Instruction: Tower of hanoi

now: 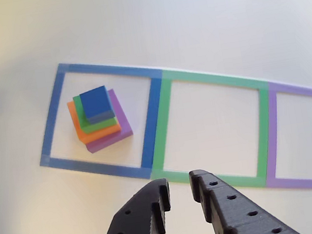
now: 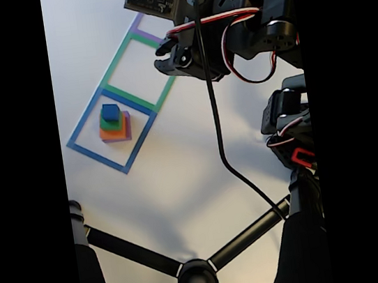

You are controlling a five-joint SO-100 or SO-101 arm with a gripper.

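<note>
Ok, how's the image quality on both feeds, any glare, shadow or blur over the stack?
Other view: even light, soft shadow beside the block stack, edges slightly soft, gripper sharp enough. Fixed view: black side bars, washed-out bright table, stack small but its colours readable.

block stack [image 1: 100, 119] in blue frame [image 1: 54, 109] | fingers [image 1: 158, 203] parted, empty

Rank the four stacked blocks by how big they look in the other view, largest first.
1. Purple block, at the bottom.
2. Orange block; it looks close to the purple one in footprint, so that pair is unsure.
3. Green block.
4. Blue block, on top and nearest the camera, yet it looks smallest.
</note>
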